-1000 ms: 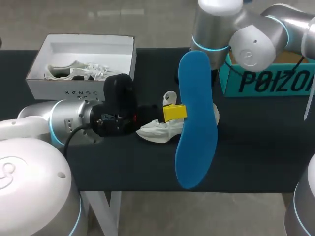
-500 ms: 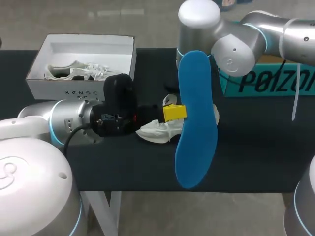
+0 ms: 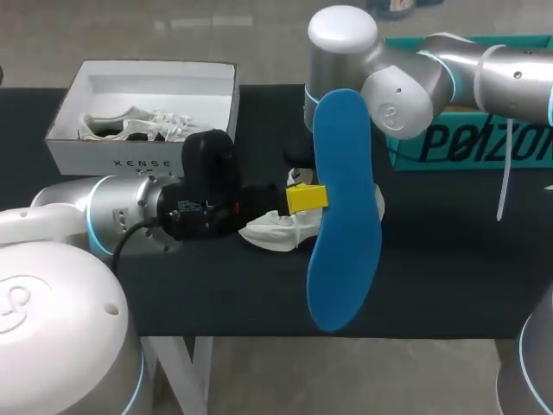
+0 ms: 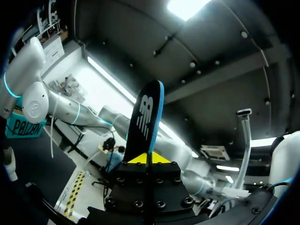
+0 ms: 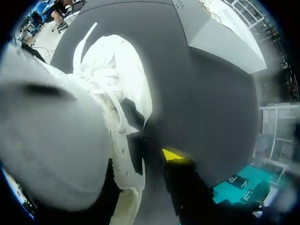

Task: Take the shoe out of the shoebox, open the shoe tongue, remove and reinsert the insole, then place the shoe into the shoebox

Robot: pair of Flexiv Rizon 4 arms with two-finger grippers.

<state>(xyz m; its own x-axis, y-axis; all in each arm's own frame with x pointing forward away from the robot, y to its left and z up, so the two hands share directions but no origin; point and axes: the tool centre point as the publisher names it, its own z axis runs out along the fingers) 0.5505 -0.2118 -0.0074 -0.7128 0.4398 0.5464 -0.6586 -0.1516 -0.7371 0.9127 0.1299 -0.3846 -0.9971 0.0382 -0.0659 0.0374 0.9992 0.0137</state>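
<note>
My left gripper (image 3: 304, 197) is shut on the big blue insole (image 3: 346, 207) and holds it upright on edge above the table's middle. In the left wrist view the insole (image 4: 146, 119) rises from between the shut yellow tips of that gripper (image 4: 143, 159). A white shoe (image 3: 272, 232) lies on the dark table just under and behind the insole. My right arm (image 3: 389, 86) reaches in behind the insole, which hides its hand. In the right wrist view the right gripper (image 5: 140, 159) straddles an edge of the shoe (image 5: 108, 84). A gap shows beside its yellow-tipped finger (image 5: 171, 154).
The white shoebox (image 3: 112, 160) stands at the back left with a second white shoe (image 3: 138, 125) inside. A teal box (image 3: 467, 143) sits at the back right, beside my right arm. The table's front edge runs just below the insole.
My right arm has swung left and lower, closing in behind the insole over the shoe. The left arm and the insole have stayed still.
</note>
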